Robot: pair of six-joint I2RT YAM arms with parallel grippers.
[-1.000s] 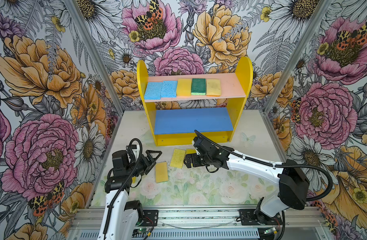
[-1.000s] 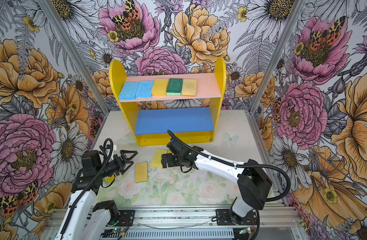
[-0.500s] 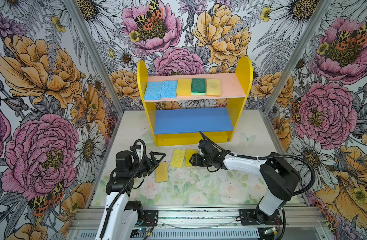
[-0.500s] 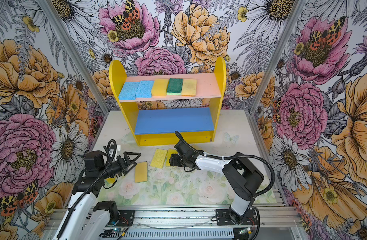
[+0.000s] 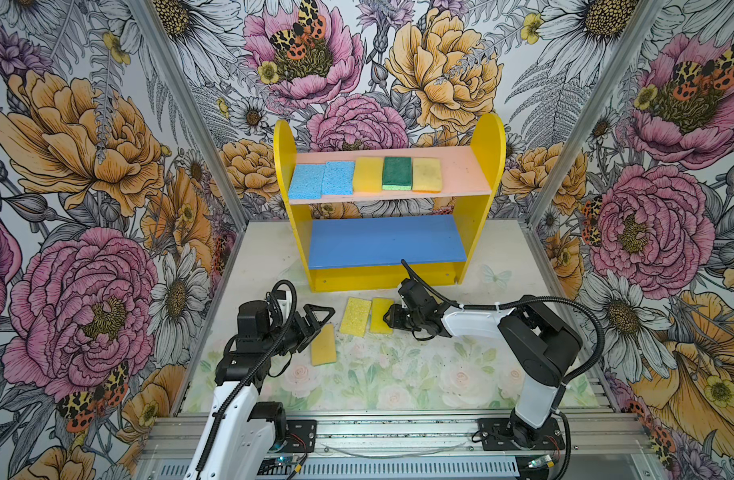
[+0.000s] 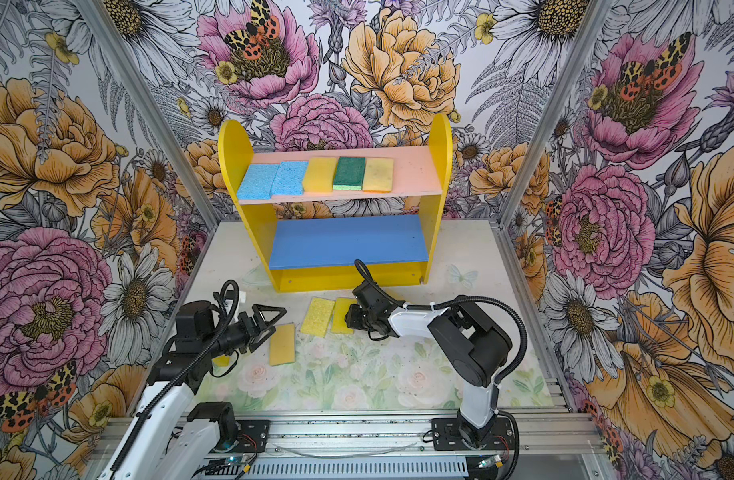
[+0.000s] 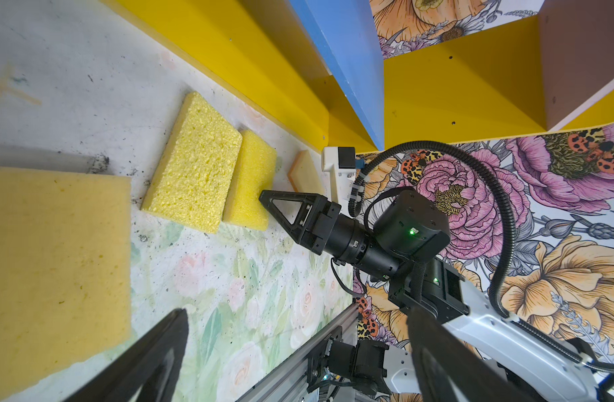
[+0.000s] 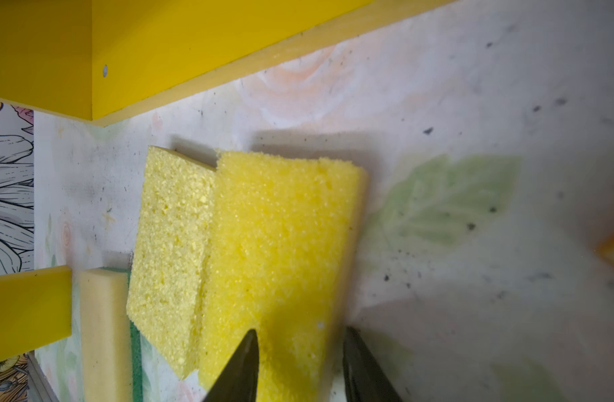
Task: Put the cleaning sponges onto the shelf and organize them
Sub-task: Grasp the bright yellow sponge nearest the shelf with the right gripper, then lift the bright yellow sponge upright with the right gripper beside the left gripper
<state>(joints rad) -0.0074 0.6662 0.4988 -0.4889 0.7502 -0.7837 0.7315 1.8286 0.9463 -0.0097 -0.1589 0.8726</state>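
Change since earlier: the right arm has folded its elbow in toward the middle, and the right gripper (image 5: 388, 322) has narrowed its jaws. The left gripper (image 5: 321, 321) has edged toward the tan sponge (image 5: 323, 345).
Right jaws: partly closed on the near end of the bright yellow sponge (image 8: 281, 243), one tip on its face and one at its edge. The left wrist view shows a dent there. The sponge lies flat on the desk (image 5: 398, 382).
Left jaws: wide open, well above the desk.
Coarse yellow sponge (image 5: 355, 316): on the desk, touching the bright yellow sponge, in front of the shelf (image 5: 488, 137).
Pink board (image 5: 461, 174): carries a row of two blue sponges (image 5: 306, 181), a plain yellow sponge (image 5: 368, 174), a green sponge (image 5: 397, 173) and a pale sponge (image 5: 427, 175).
Blue board (image 5: 386, 241): below the pink board.
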